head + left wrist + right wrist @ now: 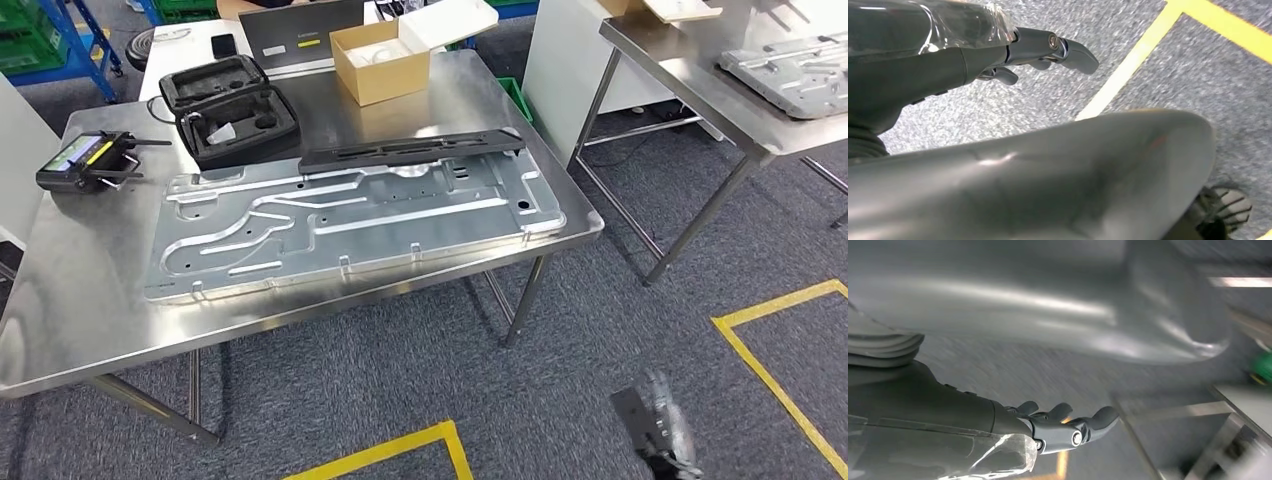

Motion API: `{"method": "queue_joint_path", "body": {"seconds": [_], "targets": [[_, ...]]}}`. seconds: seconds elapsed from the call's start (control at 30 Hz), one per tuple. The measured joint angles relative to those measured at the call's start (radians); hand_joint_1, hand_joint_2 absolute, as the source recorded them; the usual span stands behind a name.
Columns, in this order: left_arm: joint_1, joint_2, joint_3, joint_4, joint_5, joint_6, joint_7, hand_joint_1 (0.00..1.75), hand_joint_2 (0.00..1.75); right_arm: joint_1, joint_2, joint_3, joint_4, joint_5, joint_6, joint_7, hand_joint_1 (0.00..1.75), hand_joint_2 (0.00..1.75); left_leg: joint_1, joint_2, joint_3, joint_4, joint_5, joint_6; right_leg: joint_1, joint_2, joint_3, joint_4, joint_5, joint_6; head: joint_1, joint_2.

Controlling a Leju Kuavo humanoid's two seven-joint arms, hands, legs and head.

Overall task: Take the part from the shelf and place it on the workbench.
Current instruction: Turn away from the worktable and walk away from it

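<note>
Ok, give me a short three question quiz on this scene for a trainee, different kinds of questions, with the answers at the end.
1. True or false: the long black part lies across the far edge of the large metal panel on the steel workbench.
2. Multiple choice: what sits at the workbench's left edge? A) a black handheld controller B) a green crate C) a roll of tape
3. Short answer: is the left hand or the right hand holding anything?

Key
1. True.
2. A, the controller with a yellow stripe.
3. No. Both hang over the grey carpet, fingers apart, holding nothing.
</note>
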Motion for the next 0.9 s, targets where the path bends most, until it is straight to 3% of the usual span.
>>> {"method": "queue_joint_path", "body": {"seconds": [0.03,0.07,0.1,0.17,0.23,0.27,0.37,0.4,0.47,0.53,0.57,0.6,0.63,0.7,0.73,0.77,0.8,0.87,0.9], "targets": [[0.001,0.000,0.000,0.000,-0.001,0.000,0.001,0.00,0.00,-0.010,0.014,0.013,0.050,-0.005,0.005,-0.004,0.00,0.00,-0.002,0.001,-0.012,0.002,0.008,0.000,-0.001,0.000,-0.017,0.066,-0.028,0.002,0.000,0.000],[0.002,0.000,0.000,0.000,-0.003,0.000,0.003,0.00,0.00,-0.021,0.028,0.025,0.098,-0.012,0.016,-0.005,0.00,0.00,-0.003,0.001,-0.025,0.007,0.015,-0.001,-0.001,0.000,-0.020,0.105,-0.032,0.004,0.000,0.000],[0.002,0.001,0.000,0.000,-0.005,-0.001,0.006,0.00,0.00,-0.033,0.041,0.037,0.147,-0.020,0.034,-0.005,0.00,0.00,-0.003,0.002,-0.039,0.013,0.020,-0.003,-0.001,0.000,-0.004,0.104,-0.013,0.005,0.000,0.000],[0.002,0.001,0.000,0.000,-0.011,-0.003,0.013,0.00,0.00,-0.058,0.073,0.061,0.241,-0.034,0.078,0.002,0.00,0.00,-0.001,0.003,-0.065,0.031,0.028,-0.011,-0.003,0.000,0.083,-0.006,0.040,0.006,0.000,0.000],[0.001,0.001,-0.001,0.000,-0.019,-0.004,0.018,0.00,0.00,-0.082,0.111,0.086,0.321,-0.037,0.122,0.033,0.00,0.00,-0.002,0.003,-0.085,0.051,0.033,-0.021,0.001,0.002,0.169,-0.140,0.050,-0.001,0.000,0.000],[0.000,0.001,-0.003,0.000,-0.023,-0.005,0.020,0.00,0.00,-0.091,0.129,0.098,0.355,-0.038,0.142,0.056,0.00,0.00,-0.003,0.003,-0.091,0.058,0.037,-0.026,0.003,0.004,0.189,-0.174,0.043,-0.008,0.000,0.000],[0.000,0.001,-0.008,0.000,-0.036,-0.008,0.030,0.00,0.00,-0.106,0.181,0.127,0.444,-0.047,0.201,0.142,0.00,0.00,0.001,0.001,-0.104,0.071,0.042,-0.046,0.006,0.003,0.177,-0.177,0.048,-0.034,-0.001,0.000],[0.001,0.001,-0.009,0.000,-0.040,-0.010,0.033,0.00,0.00,-0.110,0.198,0.135,0.470,-0.052,0.220,0.171,0.00,0.00,0.004,0.000,-0.114,0.091,0.022,-0.052,0.006,0.001,0.169,-0.176,0.056,-0.043,-0.001,0.000],[-0.001,0.002,-0.012,0.000,-0.048,-0.014,0.039,0.00,0.00,-0.119,0.228,0.147,0.511,-0.064,0.252,0.214,0.00,0.00,0.009,0.000,-0.149,0.188,-0.064,-0.063,0.007,-0.002,0.149,-0.176,0.074,-0.057,-0.002,0.000],[-0.006,0.002,-0.016,0.000,-0.054,-0.018,0.043,0.00,0.00,-0.126,0.252,0.156,0.546,-0.073,0.273,0.239,0.00,0.00,0.010,0.000,-0.187,0.326,-0.146,-0.069,0.010,-0.003,0.124,-0.175,0.093,-0.060,-0.002,0.000],[-0.008,0.002,-0.019,0.000,-0.056,-0.019,0.045,0.00,0.00,-0.128,0.263,0.160,0.562,-0.074,0.280,0.246,0.00,0.00,0.011,0.000,-0.190,0.368,-0.158,-0.070,0.011,-0.003,0.111,-0.175,0.103,-0.061,-0.002,0.000],[-0.009,0.002,-0.021,0.000,-0.058,-0.019,0.047,0.00,0.00,-0.130,0.272,0.166,0.576,-0.073,0.285,0.249,0.00,0.00,0.011,0.000,-0.177,0.376,-0.148,-0.068,0.013,-0.003,0.100,-0.175,0.111,-0.060,-0.002,0.000],[-0.010,0.002,-0.024,0.000,-0.059,-0.019,0.048,0.00,0.00,-0.132,0.281,0.170,0.589,-0.070,0.290,0.250,0.00,0.00,0.011,0.000,-0.143,0.340,-0.122,-0.065,0.014,-0.003,0.089,-0.175,0.121,-0.059,-0.002,0.000],[-0.015,0.002,-0.028,0.000,-0.060,-0.019,0.049,0.00,0.00,-0.136,0.297,0.179,0.610,-0.060,0.298,0.250,0.00,0.00,0.008,0.000,-0.036,0.187,-0.077,-0.053,0.016,-0.002,0.071,-0.174,0.138,-0.055,-0.002,0.000],[-0.019,0.002,-0.029,0.000,-0.060,-0.018,0.049,0.00,0.00,-0.139,0.304,0.185,0.619,-0.054,0.302,0.249,0.00,0.00,0.006,-0.001,0.014,0.108,-0.070,-0.047,0.018,-0.001,0.065,-0.174,0.146,-0.051,-0.001,0.000],[-0.023,0.002,-0.031,0.000,-0.061,-0.018,0.049,0.00,0.00,-0.141,0.309,0.192,0.627,-0.046,0.306,0.248,0.00,0.00,0.003,-0.001,0.045,0.056,-0.072,-0.042,0.018,-0.002,0.062,-0.175,0.154,-0.046,0.000,0.000],[-0.026,0.002,-0.032,0.000,-0.062,-0.018,0.049,0.00,0.00,-0.144,0.313,0.198,0.635,-0.038,0.309,0.248,0.00,0.00,0.000,-0.001,0.057,0.029,-0.076,-0.038,0.018,-0.002,0.060,-0.177,0.162,-0.041,-0.001,0.000],[-0.027,0.002,-0.034,0.000,-0.062,-0.018,0.048,0.00,0.00,-0.148,0.319,0.213,0.649,-0.018,0.315,0.249,0.00,0.00,0.000,0.000,0.046,0.024,-0.064,-0.029,0.017,-0.001,0.057,-0.177,0.172,-0.029,-0.002,0.000],[-0.028,0.002,-0.034,0.000,-0.062,-0.018,0.049,0.00,0.00,-0.148,0.321,0.221,0.655,-0.008,0.318,0.251,0.00,0.00,0.002,0.002,0.037,0.023,-0.055,-0.022,0.016,-0.001,0.049,-0.165,0.157,-0.024,-0.002,0.000]]}}
